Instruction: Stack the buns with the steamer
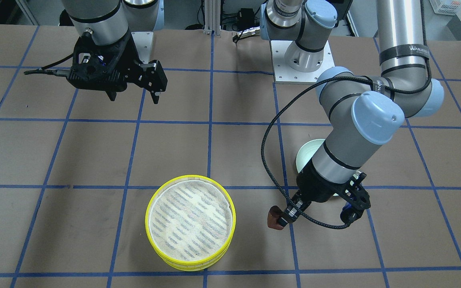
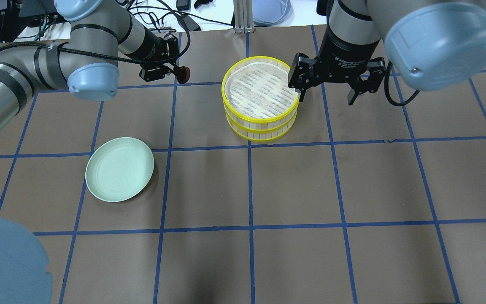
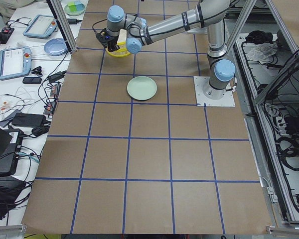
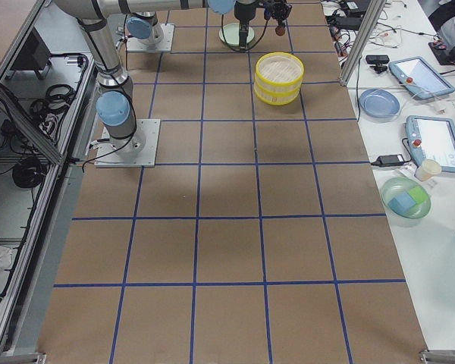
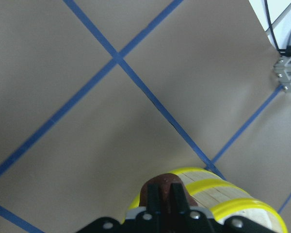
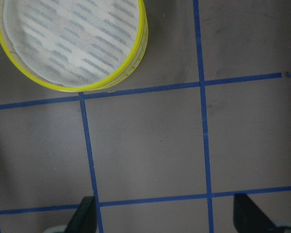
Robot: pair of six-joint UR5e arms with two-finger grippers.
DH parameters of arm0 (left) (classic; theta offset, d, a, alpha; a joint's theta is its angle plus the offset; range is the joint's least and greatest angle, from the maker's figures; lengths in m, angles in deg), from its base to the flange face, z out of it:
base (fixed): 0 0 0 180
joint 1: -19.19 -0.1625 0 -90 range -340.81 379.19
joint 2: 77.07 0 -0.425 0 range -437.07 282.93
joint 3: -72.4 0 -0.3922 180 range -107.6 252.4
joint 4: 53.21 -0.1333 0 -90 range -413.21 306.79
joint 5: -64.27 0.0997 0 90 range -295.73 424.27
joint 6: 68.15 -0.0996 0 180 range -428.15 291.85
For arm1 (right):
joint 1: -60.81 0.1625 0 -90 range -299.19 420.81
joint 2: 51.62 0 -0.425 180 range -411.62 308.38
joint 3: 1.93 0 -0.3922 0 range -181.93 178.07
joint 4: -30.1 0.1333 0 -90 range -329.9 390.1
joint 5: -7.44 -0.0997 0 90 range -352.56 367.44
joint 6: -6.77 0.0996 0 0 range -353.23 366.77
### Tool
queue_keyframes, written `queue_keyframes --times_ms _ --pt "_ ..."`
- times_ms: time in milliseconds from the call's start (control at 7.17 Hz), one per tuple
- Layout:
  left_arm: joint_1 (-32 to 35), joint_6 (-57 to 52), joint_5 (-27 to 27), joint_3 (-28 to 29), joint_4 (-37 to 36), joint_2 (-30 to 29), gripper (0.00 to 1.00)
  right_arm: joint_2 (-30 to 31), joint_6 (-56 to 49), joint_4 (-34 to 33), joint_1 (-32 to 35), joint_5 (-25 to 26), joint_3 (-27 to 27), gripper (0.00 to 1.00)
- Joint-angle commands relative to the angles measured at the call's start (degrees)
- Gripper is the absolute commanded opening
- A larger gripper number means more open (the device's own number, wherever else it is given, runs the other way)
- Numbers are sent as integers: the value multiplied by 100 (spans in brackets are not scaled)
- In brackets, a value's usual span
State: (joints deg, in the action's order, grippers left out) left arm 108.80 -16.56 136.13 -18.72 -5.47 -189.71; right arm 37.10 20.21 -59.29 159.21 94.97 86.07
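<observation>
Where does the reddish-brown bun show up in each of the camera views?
Front-facing: reddish-brown bun lower right of centre, in the left gripper.
Overhead: bun upper left, left of steamer.
Exterior left: too small to tell.
Exterior right: bun top centre.
Left wrist: bun bottom centre.
Right wrist: absent.
Landmark: the yellow-rimmed steamer.

1. The brown bun [image 5: 160, 177] is partly covered by the left gripper's [image 5: 165, 189] fingers clamped on it.
2. The plate [image 1: 304, 156], behind that gripper, is largely hidden by the left arm [image 1: 346, 154].
3. The lower tier's [image 2: 260, 133] inside is covered by the upper tier [image 2: 264, 115].
</observation>
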Motion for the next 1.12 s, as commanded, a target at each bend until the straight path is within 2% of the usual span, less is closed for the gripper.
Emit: queue_keyframes --times_ms 0,279,698,837,977 --pt "423 711 -225 -2 -308 -56 0 216 -645 246 -5 0 -2 99" --pt "758 1228 -208 -63 -509 -187 0 207 -1383 107 -23 -9 -1 99" --pt "838 1651 -251 -90 -607 -346 0 225 -1432 -43 -251 -9 33 99" --pt "838 1653 -243 -116 -572 -364 8 225 -1423 -105 -243 0 42 99" --pt "838 1653 -243 -151 -607 -373 44 234 -1223 -79 -243 0 51 99"
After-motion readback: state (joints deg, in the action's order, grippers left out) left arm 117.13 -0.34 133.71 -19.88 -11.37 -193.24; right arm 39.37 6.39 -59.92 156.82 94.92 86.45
